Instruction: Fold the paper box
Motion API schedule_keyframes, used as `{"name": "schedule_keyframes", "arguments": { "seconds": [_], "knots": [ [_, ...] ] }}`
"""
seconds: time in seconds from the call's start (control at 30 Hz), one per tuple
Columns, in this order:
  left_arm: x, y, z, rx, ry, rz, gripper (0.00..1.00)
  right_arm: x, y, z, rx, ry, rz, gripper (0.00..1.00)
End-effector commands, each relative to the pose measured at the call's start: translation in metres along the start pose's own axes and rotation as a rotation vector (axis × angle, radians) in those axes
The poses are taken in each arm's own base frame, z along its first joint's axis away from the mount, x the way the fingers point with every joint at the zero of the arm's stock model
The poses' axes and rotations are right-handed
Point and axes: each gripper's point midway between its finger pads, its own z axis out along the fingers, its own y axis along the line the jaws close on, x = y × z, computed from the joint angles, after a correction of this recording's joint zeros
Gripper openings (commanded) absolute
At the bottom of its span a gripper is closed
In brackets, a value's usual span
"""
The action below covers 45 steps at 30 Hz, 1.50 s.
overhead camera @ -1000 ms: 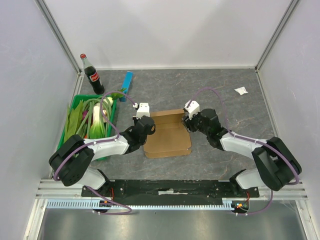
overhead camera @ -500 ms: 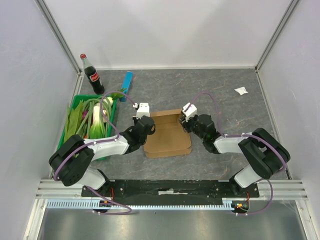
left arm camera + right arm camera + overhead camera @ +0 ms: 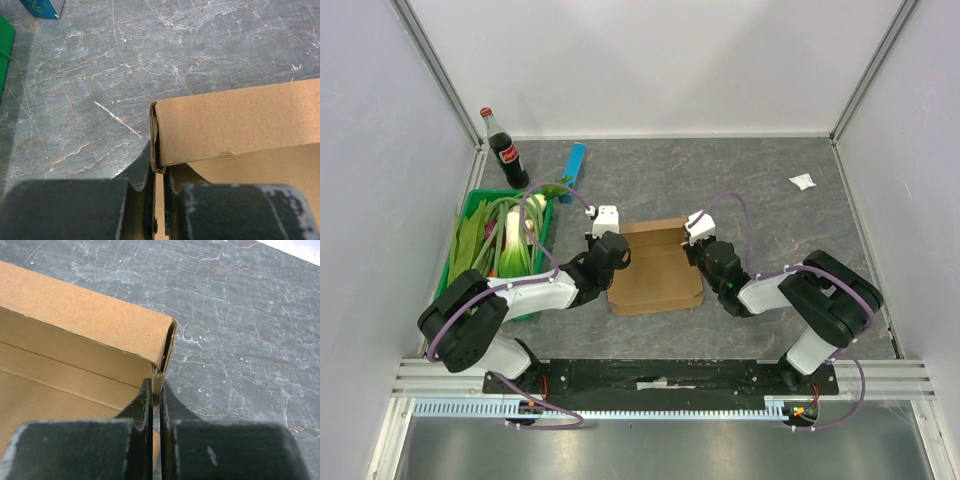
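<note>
The paper box (image 3: 655, 268) lies flat-bottomed on the grey marbled worktop (image 3: 760, 190), in the middle between the two arms, its brown base open to the top camera and its far wall folded upright. The left end effector (image 3: 615, 240) sits at the box's far left corner. In the left wrist view its fingers (image 3: 145, 175) are drawn narrow, pinching the end of the raised cardboard wall (image 3: 235, 120) where the doubled layers meet. The right end effector (image 3: 691, 246) is at the opposite, far right corner. In the right wrist view it (image 3: 156, 400) is likewise closed to a thin slit, with the folded edge of the box wall (image 3: 85, 315) running down between its fingers. So both grip the same upright wall, one at each end.

A green crate (image 3: 472, 200) stands at the left edge of the worktop, well apart from the box, and holds long leafy greens (image 3: 505, 235). Beyond it a dark cola bottle (image 3: 505, 150) stands upright in the far left corner, with a slim blue bar (image 3: 575, 170) lying just to its right. A small white scrap (image 3: 802, 181) lies near the far right corner.
</note>
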Motion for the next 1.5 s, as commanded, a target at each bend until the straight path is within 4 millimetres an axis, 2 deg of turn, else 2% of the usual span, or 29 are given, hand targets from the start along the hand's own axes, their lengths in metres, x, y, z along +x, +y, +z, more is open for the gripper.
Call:
{"name": "schedule_keyframes", "arguments": {
  "seconds": [0.0,0.13,0.2,0.23,0.33,0.4,0.43,0.47,0.5,0.53,0.57,0.6,0.63,0.67,0.77,0.9,0.93,0.97,1.0,1.03,1.07,1.1,1.13,1.17,1.2,1.23,1.3,1.37,1.47],
  "knots": [
    [-0.009,-0.009,-0.004,0.036,-0.015,-0.008,0.02,-0.016,0.0,-0.001,0.129,-0.081,0.055,0.0],
    [-0.011,-0.01,-0.004,0.04,-0.017,-0.014,0.02,-0.011,0.001,-0.005,0.189,-0.07,0.056,0.01],
    [-0.01,-0.01,-0.005,0.04,-0.016,-0.012,0.02,-0.008,0.001,-0.003,0.191,-0.06,0.056,0.16],
    [-0.011,-0.009,-0.004,0.038,-0.018,-0.014,0.02,-0.007,0.0,-0.003,0.199,-0.058,0.056,0.18],
    [-0.01,-0.008,-0.005,0.038,-0.017,-0.014,0.02,-0.007,0.002,0.0,0.194,-0.056,0.055,0.13],
    [-0.01,-0.008,-0.006,0.038,-0.018,-0.025,0.02,-0.008,0.003,0.003,0.195,-0.05,0.051,0.01],
    [-0.01,-0.008,-0.005,0.036,-0.018,-0.026,0.02,-0.004,-0.001,0.003,0.226,-0.04,0.049,0.0],
    [-0.009,-0.008,-0.006,0.037,-0.016,-0.028,0.02,-0.006,-0.005,0.004,0.281,-0.036,0.062,0.0],
    [-0.009,-0.008,-0.005,0.031,-0.014,-0.043,0.02,0.005,-0.003,0.0,0.331,0.024,0.03,0.0],
    [-0.009,-0.01,-0.006,0.033,-0.011,-0.051,0.02,0.015,-0.032,-0.018,0.587,0.066,-0.001,0.0],
    [-0.009,-0.009,-0.006,0.029,-0.004,-0.056,0.02,0.009,-0.035,-0.024,0.701,0.058,0.004,0.0],
    [-0.008,-0.01,-0.006,0.024,0.001,-0.077,0.02,0.008,-0.027,-0.032,0.74,0.048,-0.005,0.0],
    [-0.012,-0.013,-0.007,0.03,-0.002,-0.089,0.02,0.013,-0.028,-0.038,0.79,0.054,-0.017,0.0],
    [-0.012,-0.013,-0.007,0.031,0.0,-0.094,0.02,0.01,-0.022,-0.035,0.795,0.048,-0.002,0.0],
    [-0.014,-0.015,-0.008,0.03,0.001,-0.102,0.02,0.026,-0.014,-0.033,0.783,0.088,-0.011,0.0],
    [-0.014,-0.014,-0.008,0.025,0.003,-0.088,0.02,0.02,-0.001,-0.022,0.579,0.062,0.036,0.0],
    [-0.013,-0.014,-0.008,0.024,0.004,-0.087,0.02,0.006,0.003,-0.021,0.508,0.038,0.049,0.04],
    [-0.011,-0.013,-0.008,0.022,0.007,-0.086,0.02,0.013,0.0,-0.028,0.475,0.043,0.044,0.27],
    [-0.01,-0.012,-0.008,0.02,0.008,-0.082,0.02,0.011,0.005,-0.024,0.384,0.036,0.059,0.39],
    [-0.01,-0.012,-0.008,0.019,0.009,-0.081,0.02,-0.002,0.004,-0.027,0.346,0.012,0.08,0.45],
    [-0.009,-0.012,-0.008,0.02,0.01,-0.078,0.02,0.003,0.002,-0.032,0.314,0.027,0.073,0.53],
    [-0.009,-0.012,-0.008,0.017,0.009,-0.078,0.02,0.004,0.01,-0.03,0.215,0.043,0.066,0.57],
    [-0.008,-0.01,-0.007,0.013,0.011,-0.076,0.02,-0.006,0.01,-0.032,0.171,0.029,0.084,0.6],
    [-0.007,-0.01,-0.007,0.007,0.008,-0.074,0.02,0.003,0.012,-0.035,0.126,0.084,0.063,0.61],
    [-0.006,-0.009,-0.006,0.002,0.01,-0.069,0.02,0.0,0.01,-0.036,0.108,0.083,0.067,0.63],
    [-0.008,-0.01,-0.005,0.001,0.007,-0.069,0.02,-0.006,0.018,-0.042,0.031,0.069,0.077,0.65],
    [-0.008,-0.011,-0.005,0.005,0.01,-0.063,0.02,-0.005,0.016,-0.051,0.003,0.08,0.078,0.68],
    [-0.009,-0.009,-0.006,0.003,0.008,-0.06,0.02,-0.005,0.005,-0.065,0.02,0.066,0.094,0.72],
    [-0.008,-0.006,-0.006,-0.009,0.004,-0.054,0.02,-0.006,-0.017,-0.073,0.069,0.037,0.167,0.73]
  ]
}}
